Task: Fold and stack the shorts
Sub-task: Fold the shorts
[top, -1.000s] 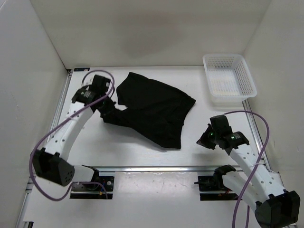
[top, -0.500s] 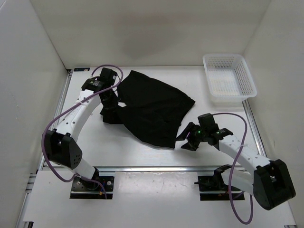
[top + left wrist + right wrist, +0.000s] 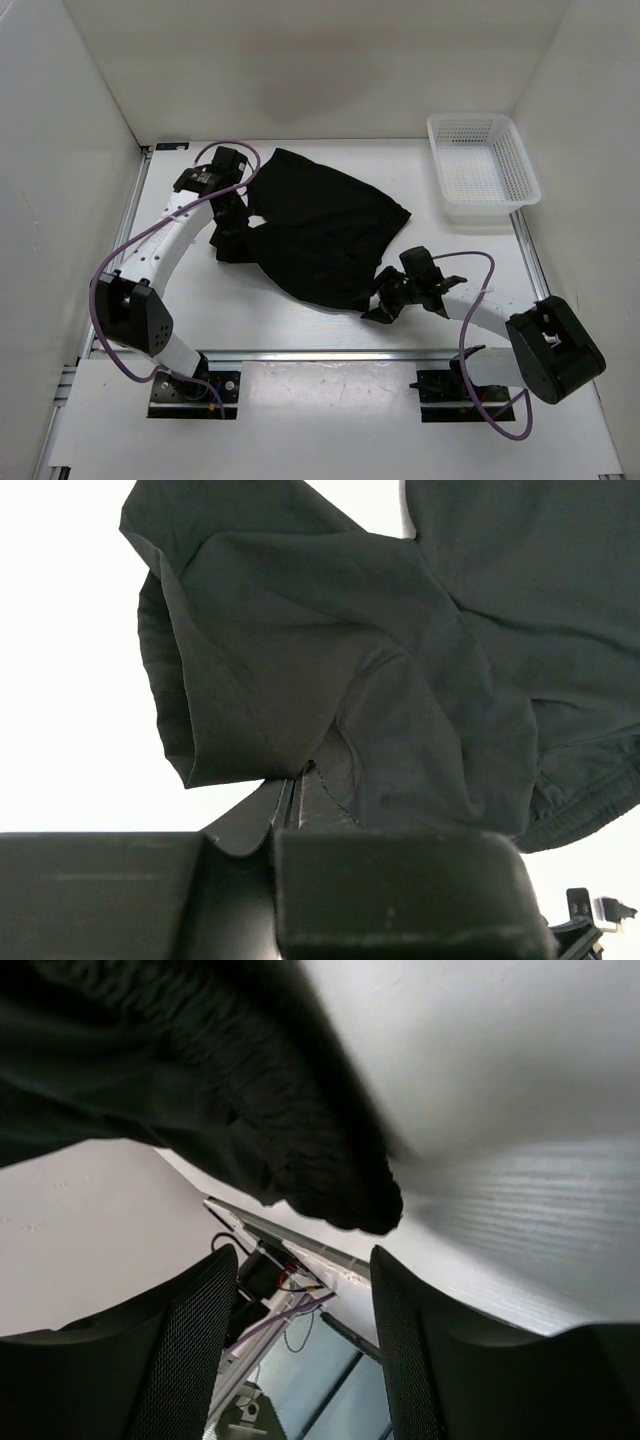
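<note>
The black shorts [image 3: 320, 232] lie spread and rumpled in the middle of the table, also filling the left wrist view [image 3: 400, 660]. My left gripper [image 3: 228, 232] is shut on a fold at the shorts' left edge; in its wrist view the jaws [image 3: 297, 785] pinch the cloth together. My right gripper [image 3: 380, 305] stands open at the shorts' near right corner. In the right wrist view that corner, a gathered waistband end [image 3: 340, 1195], hangs just ahead of the open fingers [image 3: 190, 1340], with nothing between them.
A white perforated basket [image 3: 482, 168] stands at the back right corner. White walls close in the table on the left, back and right. A metal rail [image 3: 330, 354] runs along the near edge by the arm bases.
The right arm has swung left and forward to the shorts' near right corner and its gripper has opened. The left gripper has pulled its fold slightly right and kept hold.
</note>
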Robot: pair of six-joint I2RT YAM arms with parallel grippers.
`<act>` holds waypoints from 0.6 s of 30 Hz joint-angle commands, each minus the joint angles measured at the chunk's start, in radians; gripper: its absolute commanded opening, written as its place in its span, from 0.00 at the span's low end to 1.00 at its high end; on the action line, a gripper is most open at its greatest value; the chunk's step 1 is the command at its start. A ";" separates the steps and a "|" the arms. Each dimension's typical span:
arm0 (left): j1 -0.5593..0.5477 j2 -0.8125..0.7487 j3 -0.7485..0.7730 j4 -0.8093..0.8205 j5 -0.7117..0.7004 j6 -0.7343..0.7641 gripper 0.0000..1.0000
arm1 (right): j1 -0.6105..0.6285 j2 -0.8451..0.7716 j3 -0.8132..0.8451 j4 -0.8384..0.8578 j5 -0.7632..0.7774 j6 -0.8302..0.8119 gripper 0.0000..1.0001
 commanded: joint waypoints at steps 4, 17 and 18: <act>0.003 -0.051 -0.005 0.001 -0.004 0.007 0.10 | 0.005 0.116 0.017 0.068 0.000 0.042 0.61; 0.036 -0.121 -0.016 -0.009 0.045 0.047 0.10 | 0.005 -0.045 0.219 -0.371 0.387 -0.204 0.00; 0.036 -0.122 -0.016 -0.018 0.045 0.056 0.10 | 0.005 -0.065 0.228 -0.419 0.417 -0.226 0.00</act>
